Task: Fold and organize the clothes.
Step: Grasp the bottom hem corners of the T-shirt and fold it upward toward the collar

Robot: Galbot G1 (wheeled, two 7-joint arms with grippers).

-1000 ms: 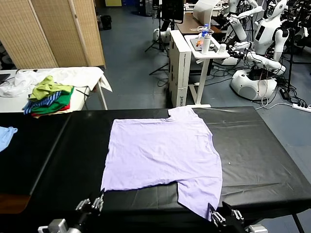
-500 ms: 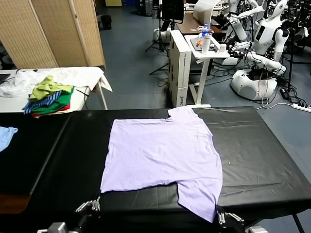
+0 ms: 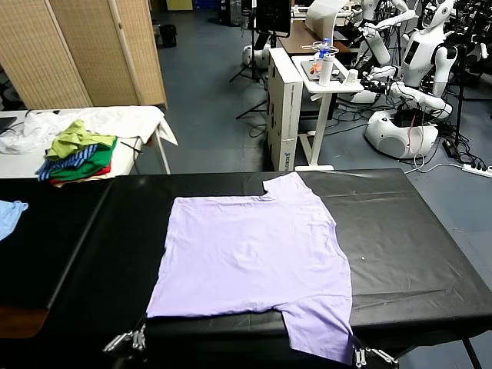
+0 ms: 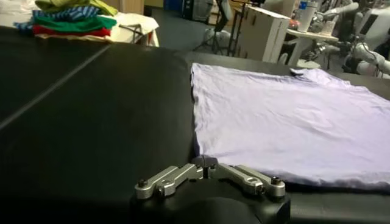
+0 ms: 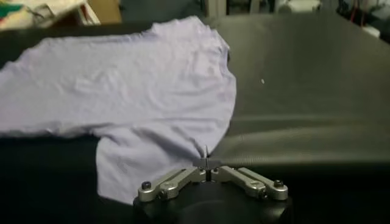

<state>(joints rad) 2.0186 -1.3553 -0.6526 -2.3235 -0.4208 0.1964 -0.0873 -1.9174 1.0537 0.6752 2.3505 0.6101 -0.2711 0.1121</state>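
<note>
At the black table's [image 3: 92,254] near edge, the left gripper [image 4: 206,165] pinches the near left corner of the pale lavender thin-cloth T-shirt [image 3: 254,250], which lies flat mid-table. The right gripper [image 5: 207,163] pinches its overhanging near right sleeve.

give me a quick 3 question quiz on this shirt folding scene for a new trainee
1. True or false: the lavender T-shirt lies spread on the black table.
2. Which gripper pinches the sleeve hanging over the near table edge? A) left gripper B) right gripper C) neither
3. Fill in: the green, yellow and red pile of clothes sits on the ___ side table, beyond the robot's left end of the black table.

Key
1. True.
2. B. Its jaws are shut on the sleeve's edge; the left gripper is shut on the shirt's other near corner.
3. White.
</note>
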